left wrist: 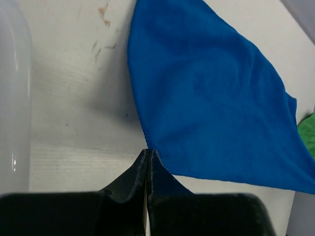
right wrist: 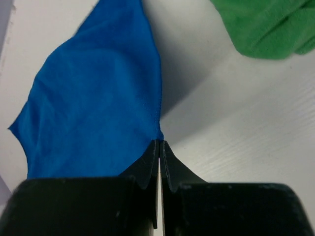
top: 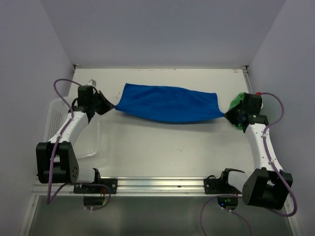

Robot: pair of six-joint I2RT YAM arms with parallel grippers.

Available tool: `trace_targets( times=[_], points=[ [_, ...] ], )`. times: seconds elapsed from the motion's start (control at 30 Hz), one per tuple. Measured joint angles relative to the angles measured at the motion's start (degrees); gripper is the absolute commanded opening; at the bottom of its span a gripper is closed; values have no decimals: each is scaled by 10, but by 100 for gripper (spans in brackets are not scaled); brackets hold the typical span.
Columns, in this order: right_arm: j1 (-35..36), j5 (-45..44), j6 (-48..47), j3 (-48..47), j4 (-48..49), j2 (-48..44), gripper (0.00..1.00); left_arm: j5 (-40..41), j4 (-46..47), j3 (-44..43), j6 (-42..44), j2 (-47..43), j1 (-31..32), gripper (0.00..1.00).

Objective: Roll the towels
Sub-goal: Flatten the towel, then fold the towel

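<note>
Right, I have both arms on the blue towel [top: 170, 103], which is stretched across the far half of the table [top: 162, 147], one end in each pincer. The left gripper [top: 110, 105] is clenched on the towel's left corner. In my left wrist view the two black fingers are pressed flat together with the blue hem pinched at their tips. The right gripper [top: 229, 114] is clamped on the opposite corner in the same way, jaws closed tight on the cloth.

Between the two grips the towel spreads out wide in the middle and narrows to a point at each end. Its near edge sags in a shallow curve. From the right wrist camera I see a dark shadow on the table under the held corner, so that end is lifted off the surface. I cannot tell whether the middle of the cloth touches the table.

The green towel [top: 237, 101] lies bunched up at the far right of the table, just behind the right wrist and partly hidden by it. A white mesh basket [top: 54, 115] sits at the table's left edge, beside the left arm.
</note>
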State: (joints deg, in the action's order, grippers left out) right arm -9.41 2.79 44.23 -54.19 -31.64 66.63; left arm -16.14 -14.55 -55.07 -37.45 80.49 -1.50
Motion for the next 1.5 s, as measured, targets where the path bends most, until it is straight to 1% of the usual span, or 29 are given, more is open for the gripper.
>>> trace_targets(
  times=[0.07,0.13,0.3,0.6,0.8,0.93,1.5],
  points=[
    [0,0,-4,43,-3,-26,0,0,0,40,0,-20,0,0],
    [0,2,-8,75,-2,-42,0,1,2,63,2,-33,0,0],
    [0,11,-15,138,0,-74,0,10,4,88,12,-48,0,0],
    [0,8,-18,188,0,-79,0,28,6,114,26,-48,0,0],
    [0,-12,-18,190,0,-76,0,29,9,115,26,-38,0,0],
    [0,-19,-14,175,0,-52,0,31,8,107,26,-26,0,0],
    [0,-20,38,71,39,68,0,30,14,-2,21,68,1,0]
  ],
)
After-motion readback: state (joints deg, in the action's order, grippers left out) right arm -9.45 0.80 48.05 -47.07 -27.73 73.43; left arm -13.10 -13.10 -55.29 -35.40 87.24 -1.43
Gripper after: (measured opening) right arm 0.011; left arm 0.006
